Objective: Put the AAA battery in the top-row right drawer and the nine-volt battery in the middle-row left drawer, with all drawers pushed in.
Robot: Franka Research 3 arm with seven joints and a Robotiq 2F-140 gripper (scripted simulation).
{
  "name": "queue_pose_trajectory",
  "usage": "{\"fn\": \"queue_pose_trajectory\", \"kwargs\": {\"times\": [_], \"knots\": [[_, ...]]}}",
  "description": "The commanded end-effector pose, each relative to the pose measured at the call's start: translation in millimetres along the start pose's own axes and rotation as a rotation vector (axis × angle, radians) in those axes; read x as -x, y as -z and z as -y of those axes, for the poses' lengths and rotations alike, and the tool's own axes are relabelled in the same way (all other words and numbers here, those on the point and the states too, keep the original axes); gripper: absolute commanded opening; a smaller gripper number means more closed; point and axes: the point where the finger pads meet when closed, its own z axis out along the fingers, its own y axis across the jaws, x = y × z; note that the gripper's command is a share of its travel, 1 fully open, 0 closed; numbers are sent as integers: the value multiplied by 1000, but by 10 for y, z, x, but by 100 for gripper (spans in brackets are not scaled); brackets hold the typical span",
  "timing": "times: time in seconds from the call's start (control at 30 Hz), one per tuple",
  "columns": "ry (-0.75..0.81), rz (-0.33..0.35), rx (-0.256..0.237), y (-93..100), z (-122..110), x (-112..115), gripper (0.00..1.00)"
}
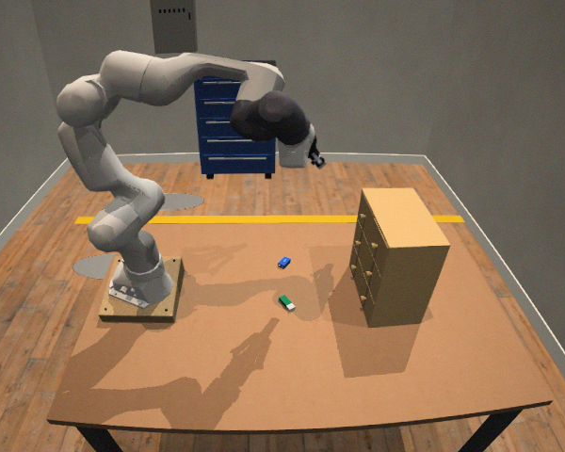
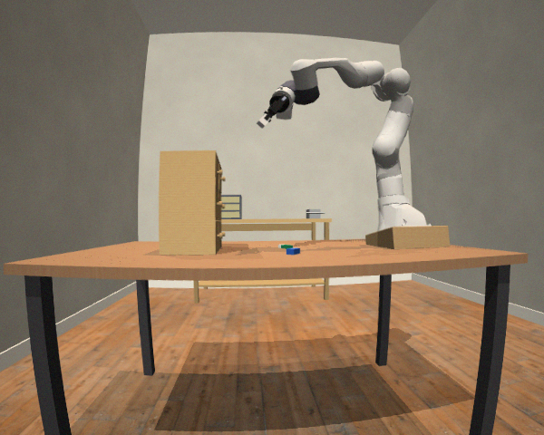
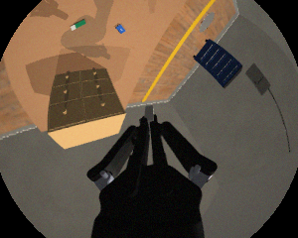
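Top view: the arm rises from its wooden base plate [image 1: 108, 311] on the desk [image 1: 273, 389], arches high and reaches out toward the chest [image 1: 409, 228]. The claw [image 1: 317, 159] is pinched fully together with nothing in it, hanging up in the air, higher than the chest and off its drawer side. The blue nine-volt battery [image 1: 284, 262] and the green-and-white AAA battery [image 1: 286, 301] both lie flat on the desk in front of the chest's drawers, well below the claw and apart from each other. All drawers look pushed in. Lots of bare desk between the chest and the base plate.

Exterior view: the claw [image 2: 265, 120] tilts downward, above the chest [image 2: 187, 201] and out past its knobbed front. Both batteries, blue [image 2: 293, 250] and green [image 2: 285, 246], sit between the chest and the base plate [image 2: 405, 237].

Wrist view: fingers closed tight together, chest front [image 3: 83, 95] far below, AAA battery [image 3: 77, 24] and nine-volt [image 3: 121, 28] beyond the chest's drawer front.
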Motion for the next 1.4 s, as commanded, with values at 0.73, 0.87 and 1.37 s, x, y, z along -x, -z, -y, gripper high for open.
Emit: {"fn": "queue_pose_trajectory", "kwargs": {"times": [0.73,0.87,1.37], "knots": [[-89,-211,-68,167,76,-387,0],[-89,-211,-68,167,76,-387,0],[-209,-416,-239,511,409,-837,0]]}}
